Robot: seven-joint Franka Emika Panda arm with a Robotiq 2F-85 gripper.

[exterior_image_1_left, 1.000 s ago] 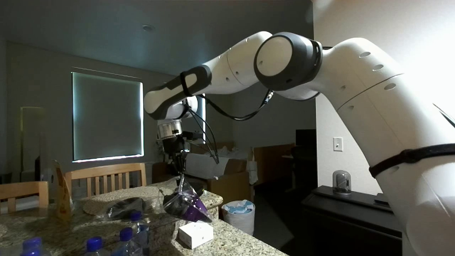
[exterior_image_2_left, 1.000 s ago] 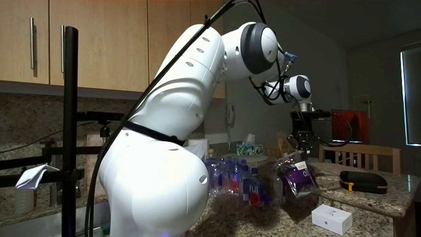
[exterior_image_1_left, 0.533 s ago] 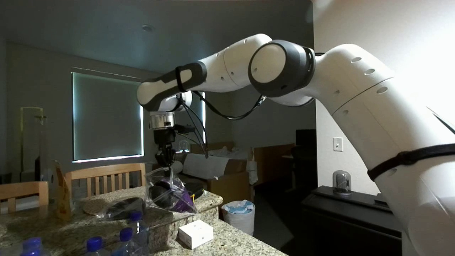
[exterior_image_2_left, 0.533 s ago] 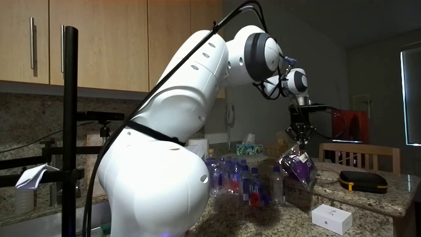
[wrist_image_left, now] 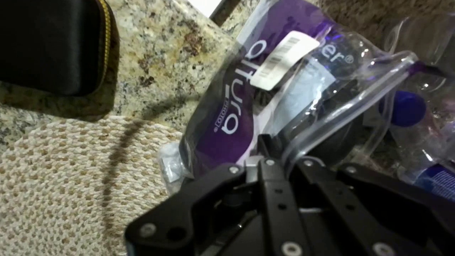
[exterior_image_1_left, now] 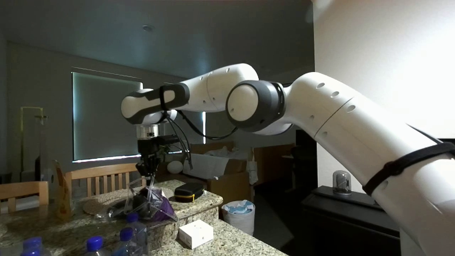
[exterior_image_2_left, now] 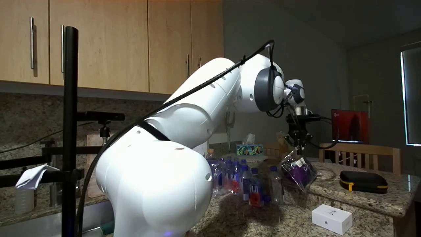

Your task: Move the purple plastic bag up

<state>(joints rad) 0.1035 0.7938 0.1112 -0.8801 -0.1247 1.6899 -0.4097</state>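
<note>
At edge of upper tabletop (exterior_image_2_left: 335, 190), in both exterior views: purple plastic bag (exterior_image_2_left: 299, 171) hangs tilted below end effector (exterior_image_2_left: 299, 148), contact w/ tabletop unclear. Wrist view: jaws almost together, pinching bag's clear rim. Lift step done, bag now being carried sideways; next = lower, let go.

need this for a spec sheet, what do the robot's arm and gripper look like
The arm is white and rounded, with dark grey joint covers, small oval grey spots and black straps; black cables run along it. Below a silvery collar, the gripper is black, built of jointed bars with silvery screws.
</note>
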